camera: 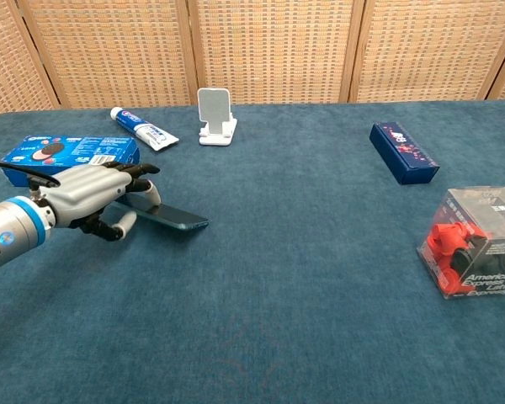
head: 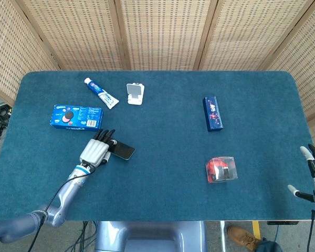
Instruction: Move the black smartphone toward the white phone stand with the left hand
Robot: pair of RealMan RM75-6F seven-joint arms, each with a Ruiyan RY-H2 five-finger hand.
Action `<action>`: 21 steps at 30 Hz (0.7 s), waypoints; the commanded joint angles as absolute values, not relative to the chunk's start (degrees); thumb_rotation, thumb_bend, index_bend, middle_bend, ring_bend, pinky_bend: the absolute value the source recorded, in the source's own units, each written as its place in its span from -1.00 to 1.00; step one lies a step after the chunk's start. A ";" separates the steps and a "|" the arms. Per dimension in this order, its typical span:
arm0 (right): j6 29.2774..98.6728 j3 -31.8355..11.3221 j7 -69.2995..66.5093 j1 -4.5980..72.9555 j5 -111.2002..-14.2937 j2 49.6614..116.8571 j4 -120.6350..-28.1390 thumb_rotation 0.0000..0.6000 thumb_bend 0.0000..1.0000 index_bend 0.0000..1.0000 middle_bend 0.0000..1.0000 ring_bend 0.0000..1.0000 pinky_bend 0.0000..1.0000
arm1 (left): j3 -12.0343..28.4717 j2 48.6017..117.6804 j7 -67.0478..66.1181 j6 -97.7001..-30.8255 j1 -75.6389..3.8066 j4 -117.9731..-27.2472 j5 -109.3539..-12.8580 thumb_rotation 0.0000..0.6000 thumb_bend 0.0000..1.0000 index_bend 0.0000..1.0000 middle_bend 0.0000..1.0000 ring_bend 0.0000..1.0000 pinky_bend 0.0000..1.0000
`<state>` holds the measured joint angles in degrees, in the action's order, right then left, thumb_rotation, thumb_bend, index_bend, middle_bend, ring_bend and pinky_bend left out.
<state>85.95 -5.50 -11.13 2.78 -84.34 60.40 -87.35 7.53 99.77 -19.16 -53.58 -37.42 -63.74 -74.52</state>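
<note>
The black smartphone (head: 123, 150) (camera: 170, 216) is tilted, its near-left end raised off the blue table while its right end is low. My left hand (head: 96, 151) (camera: 95, 193) grips that raised end, fingers over the top and thumb beneath. The white phone stand (head: 135, 93) (camera: 215, 115) stands upright at the back of the table, well beyond the phone. My right hand (head: 314, 176) hangs open at the table's right edge, holding nothing; the chest view does not show it.
A blue Oreo box (head: 76, 116) (camera: 70, 152) lies just behind my left hand. A toothpaste tube (head: 101, 93) (camera: 143, 128) lies left of the stand. A dark blue box (head: 212, 113) (camera: 404, 151) and a clear case with a red item (head: 221, 169) (camera: 475, 241) sit on the right.
</note>
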 commanded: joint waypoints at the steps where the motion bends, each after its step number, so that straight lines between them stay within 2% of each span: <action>1: 85.89 -5.50 -11.18 2.81 -84.33 60.43 -87.27 1.00 -1.00 -0.94 -1.00 -1.00 -1.00 | 8.26 99.53 -20.39 -53.38 -38.17 -64.42 -73.72 1.00 0.27 -0.34 -1.00 -1.00 -1.00; 11: 85.47 -5.47 -10.93 3.02 -84.27 60.60 -87.17 1.00 -1.00 -0.94 -1.00 -1.00 -1.00 | 10.25 100.18 -24.59 -51.39 -40.99 -64.30 -70.84 1.00 0.26 -0.35 -1.00 -1.00 -1.00; 15: 85.04 -5.49 -10.77 3.14 -83.90 60.73 -87.02 1.00 -1.00 -0.94 -1.00 -1.00 -1.00 | 13.80 102.51 -27.51 -48.84 -45.14 -61.65 -67.36 1.00 0.25 -0.45 -1.00 -1.00 -1.00; 21: 84.33 -5.68 -11.00 3.37 -83.22 60.86 -86.62 1.00 -1.00 -0.94 -1.00 -1.00 -1.00 | 16.76 104.10 -32.21 -47.39 -48.77 -59.49 -62.55 1.00 0.22 -0.59 -1.00 -1.00 -1.00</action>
<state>84.44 -5.64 -10.95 3.32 -83.33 60.83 -86.69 15.49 103.30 -30.63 -48.15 -47.34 -60.49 -64.23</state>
